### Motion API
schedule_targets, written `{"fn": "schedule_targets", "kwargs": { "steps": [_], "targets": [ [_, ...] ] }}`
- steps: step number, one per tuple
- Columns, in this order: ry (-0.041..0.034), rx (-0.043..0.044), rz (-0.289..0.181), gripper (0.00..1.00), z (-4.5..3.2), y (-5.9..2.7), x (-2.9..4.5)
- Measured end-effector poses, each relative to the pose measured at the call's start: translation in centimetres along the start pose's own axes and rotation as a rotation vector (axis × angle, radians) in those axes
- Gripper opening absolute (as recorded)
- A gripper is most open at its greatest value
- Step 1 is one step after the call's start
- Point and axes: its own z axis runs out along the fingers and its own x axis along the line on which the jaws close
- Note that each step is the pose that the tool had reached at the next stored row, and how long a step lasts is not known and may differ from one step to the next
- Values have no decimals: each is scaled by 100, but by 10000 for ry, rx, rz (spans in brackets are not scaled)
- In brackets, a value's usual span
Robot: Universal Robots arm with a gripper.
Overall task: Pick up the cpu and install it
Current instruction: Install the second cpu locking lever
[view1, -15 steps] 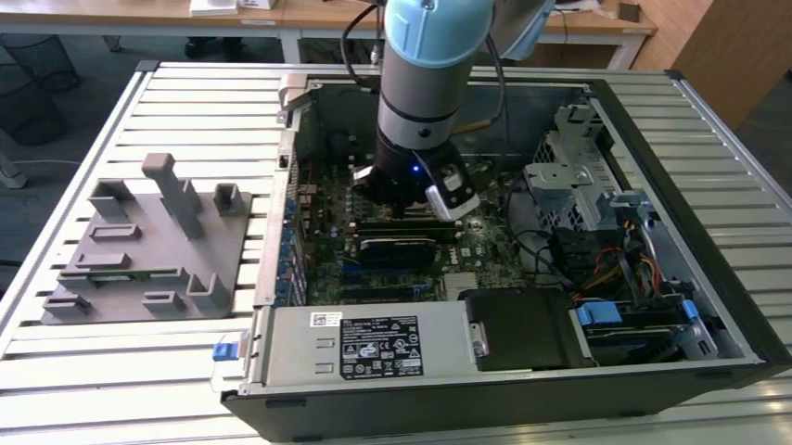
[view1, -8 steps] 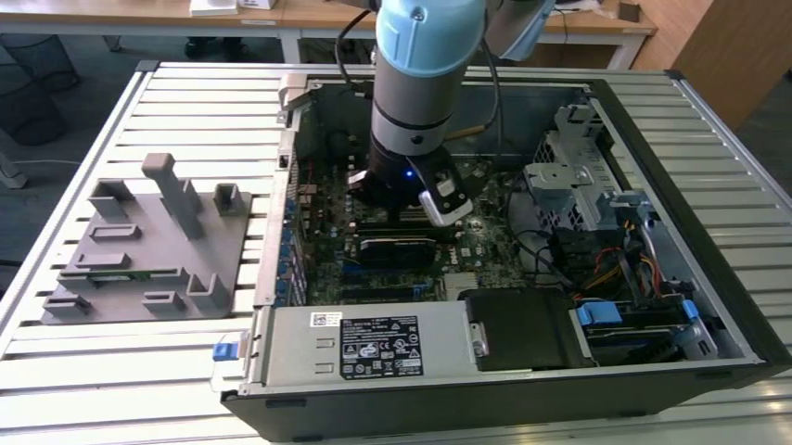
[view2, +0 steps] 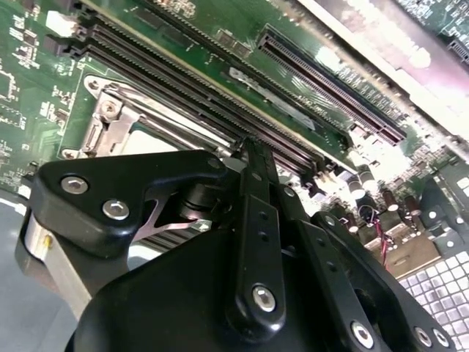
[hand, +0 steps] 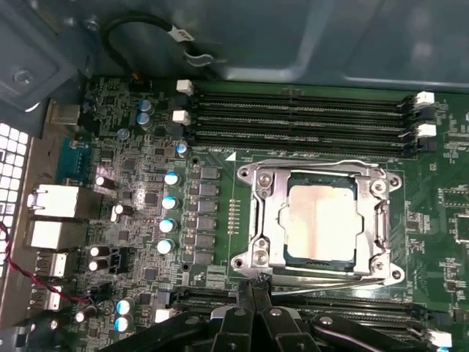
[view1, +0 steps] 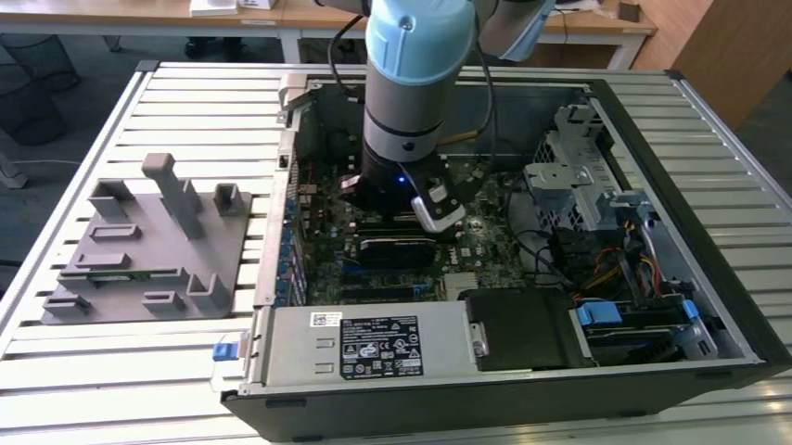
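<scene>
A slatted pale metal worktable fills most of the exterior view, and beyond its far edge stand light wooden desks on white legs over a dark grey floor. A brown wooden cabinet panel rises at the exterior view's right, and the light is even.

An open computer case is lying on a slatted table, taking up the side toward the exterior view's right. A grey fixture is sitting near the table's edge at the exterior view's left, apart from the case. Inside the case, a green motherboard is showing black memory slots, and a power supply is lying along the case's near wall.
</scene>
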Motion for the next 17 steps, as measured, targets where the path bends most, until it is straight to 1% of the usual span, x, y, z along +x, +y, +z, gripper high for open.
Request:
{"fn": "schedule_targets", "kwargs": {
  "steps": [4, 8, 10, 13, 15, 17],
  "targets": [
    [-2, -45, -2, 11, 12, -28, 19],
    [-5, -132, -5, 11, 25, -48, 28],
    [-8, -199, -8, 11, 35, -53, 28],
    [-15, -353, -14, 11, 48, -56, 28],
    [-17, -404, -17, 11, 61, -58, 30],
    [-15, -478, -20, 11, 80, -64, 40]
  ]
}}
